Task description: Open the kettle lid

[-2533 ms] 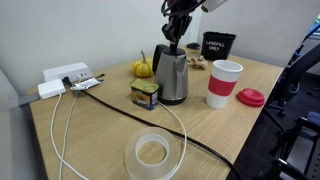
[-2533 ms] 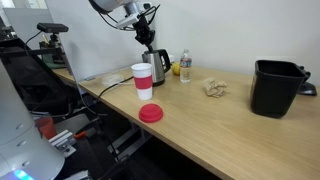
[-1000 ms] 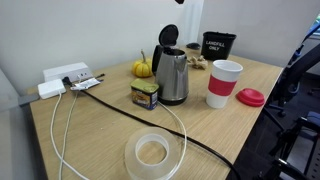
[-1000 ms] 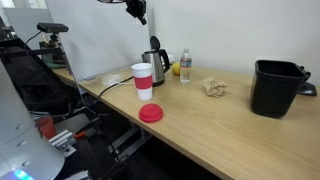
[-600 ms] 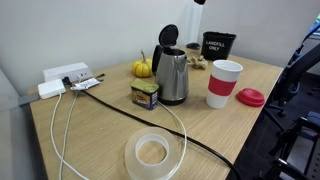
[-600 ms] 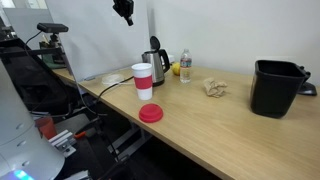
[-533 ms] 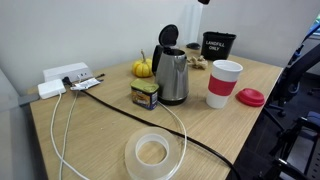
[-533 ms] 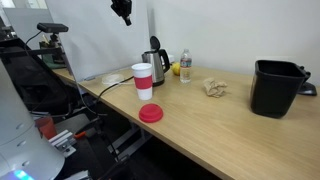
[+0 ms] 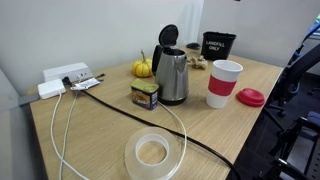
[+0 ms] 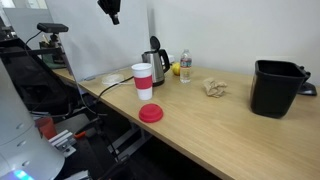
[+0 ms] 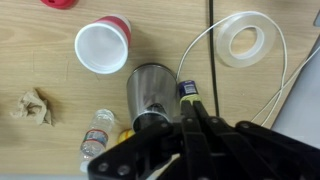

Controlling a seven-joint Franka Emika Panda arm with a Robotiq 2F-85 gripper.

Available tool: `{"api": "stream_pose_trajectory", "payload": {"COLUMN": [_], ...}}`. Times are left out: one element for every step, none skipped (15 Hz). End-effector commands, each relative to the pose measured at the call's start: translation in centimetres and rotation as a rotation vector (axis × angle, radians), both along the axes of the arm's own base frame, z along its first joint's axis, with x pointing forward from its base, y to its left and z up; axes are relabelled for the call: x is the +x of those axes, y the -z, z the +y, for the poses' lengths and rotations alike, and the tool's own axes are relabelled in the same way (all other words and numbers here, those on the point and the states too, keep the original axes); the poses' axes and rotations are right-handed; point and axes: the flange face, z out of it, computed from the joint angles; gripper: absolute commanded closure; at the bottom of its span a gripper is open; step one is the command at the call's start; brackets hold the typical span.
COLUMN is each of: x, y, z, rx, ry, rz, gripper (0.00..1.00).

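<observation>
Kettle (image 9: 171,78) stood toward the back of a pale wood-grain table (image 9: 100,140), on its black base. The body was brushed steel, tapered toward the top, with dull streaked reflections. The handle was black plastic. The kettle lid (image 9: 168,37), a round black disc, was tipped up on its hinge and stood nearly upright above the rim, leaving the mouth uncovered. An exterior view from along the table showed the kettle (image 10: 153,64) with its lid (image 10: 155,44) likewise raised. In the wrist view the kettle (image 11: 152,90) appeared from above as a shiny round steel opening.

The gripper (image 10: 110,10) hung high, well apart from the kettle and touching nothing. It was small and dark in that view, and the wrist view gave only blurred black parts along the lower edge. I could not tell whether the fingers were apart or together.

Other items noted:
- A paper cup (image 9: 224,83), white with a red band and widening upward, stood beside the kettle.
- A flat red lid (image 9: 250,97) lay near the cup.
- A squat tin (image 9: 145,95) sat just in front of the kettle.
- A tape roll (image 9: 152,152), a wide clear glossy ring, lay flat near the front edge.
- A thin black cable (image 11: 211,40) ran straight across the wood.
- A small orange pumpkin (image 9: 142,69) sat behind the kettle.
- A white power strip (image 9: 62,80) lay near the table's edge.
- A matte black bin (image 10: 276,88) with a square mouth stood well apart from the kettle.
- Crumpled brown paper (image 10: 212,88) lay between the bin and the kettle.
- A clear plastic bottle (image 10: 185,68) stood upright near the kettle.
</observation>
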Motion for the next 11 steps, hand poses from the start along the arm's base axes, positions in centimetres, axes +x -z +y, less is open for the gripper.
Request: {"api": "stream_pose_trajectory", "payload": {"x": [-0.45, -0.87, -1.09, -1.14, -1.15, -1.16, -1.18, -1.17, -1.17, -1.17, -1.17], "y": [-0.40, -0.70, -0.90, -0.92, -0.84, -0.76, -0.74, -0.74, -0.74, -0.74, -0.74], "z": [0.05, 0.04, -0.03, -0.10, -0.14, -0.14, -0.13, -0.13, -0.14, -0.14, -0.14], "rx": [0.014, 0.025, 0.029, 0.030, 0.030, 0.029, 0.029, 0.029, 0.029, 0.029, 0.029], "ry": [-0.027, -0.050, -0.060, -0.064, -0.066, -0.066, -0.067, -0.067, -0.067, -0.067, -0.067], "rz": [0.013, 0.021, 0.023, 0.024, 0.026, 0.027, 0.028, 0.028, 0.028, 0.028, 0.028], "gripper": [0.87, 0.81, 0.73, 0.69, 0.69, 0.69, 0.69, 0.69, 0.69, 0.69, 0.69]}}
